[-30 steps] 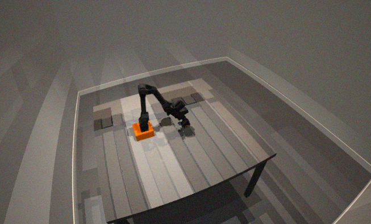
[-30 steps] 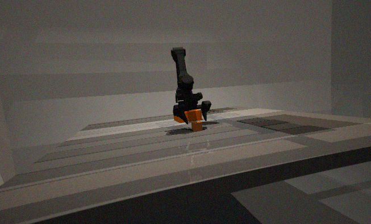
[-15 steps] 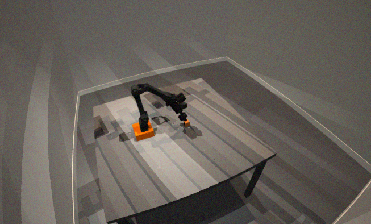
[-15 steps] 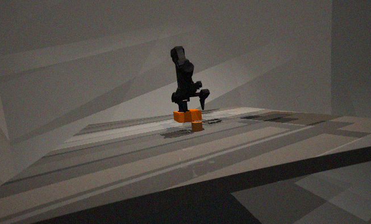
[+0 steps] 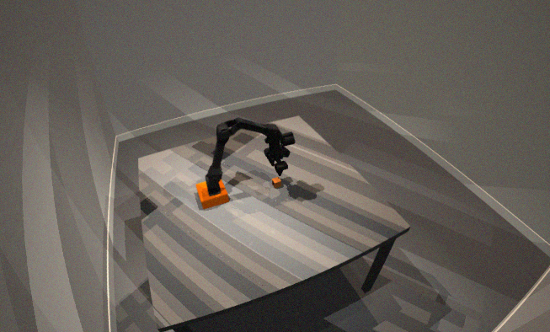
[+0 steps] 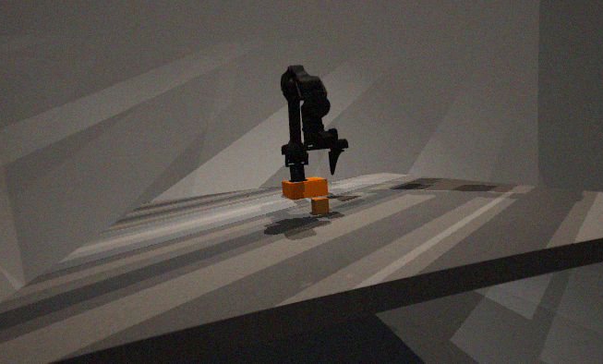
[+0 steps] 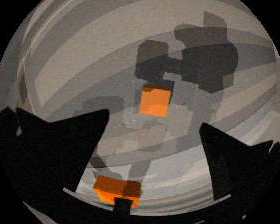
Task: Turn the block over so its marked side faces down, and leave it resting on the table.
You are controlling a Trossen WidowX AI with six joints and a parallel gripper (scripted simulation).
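The small orange block [image 5: 276, 183] [image 6: 319, 205] [image 7: 155, 102] rests flat on the table [image 5: 249, 253] [image 6: 440, 240]. Its top looks plain orange in the wrist view, and one narrow side looks darker, perhaps shaded. No mark can be made out, and its underside is hidden. My gripper [image 5: 275, 168] [image 7: 157, 121] is open and empty, pointing down above the table. It hangs above the block with a clear gap between them. In the wrist view the block shows slightly beyond the line between the two fingertips.
The orange arm base [image 5: 212, 195] [image 6: 305, 188] [image 7: 117, 189] stands on the table, to the left of the block in the top view. Dark arm shadows and striped light patches cross the tabletop. The table's dark edge [image 6: 264, 323] shows at the front of the exterior view.
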